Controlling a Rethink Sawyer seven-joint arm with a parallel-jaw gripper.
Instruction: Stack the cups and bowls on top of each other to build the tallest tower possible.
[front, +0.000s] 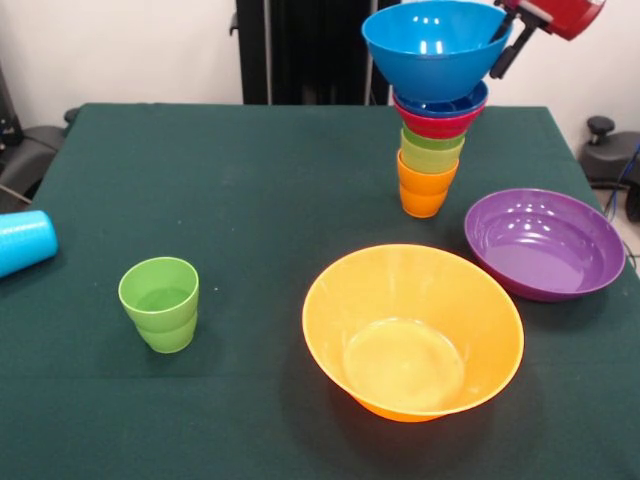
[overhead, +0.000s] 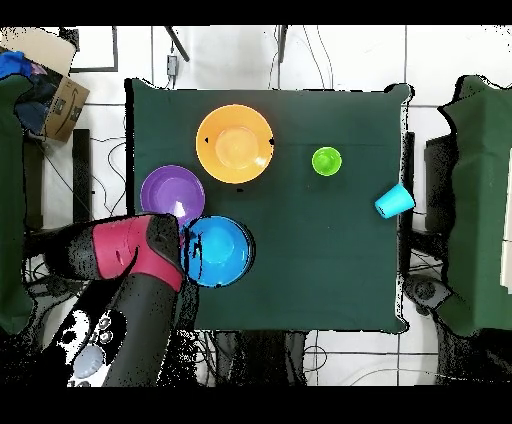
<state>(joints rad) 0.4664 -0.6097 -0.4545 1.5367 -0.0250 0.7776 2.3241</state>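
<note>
Front view: the tower (front: 428, 150) was seen upper right, and the top blue bowl's (front: 437, 48) rim looked pinched by the gripper (front: 503, 42). Overhead view: the purple bowl (overhead: 171, 193) was spotted left of centre, probably due next, once that rim got released.

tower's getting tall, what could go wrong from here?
1. The top blue bowl is far wider than the orange cup at the tower's base, so a sideways nudge from the pincer at its rim could topple it.
2. A fall would likely hit the purple bowl right beside it.
</note>
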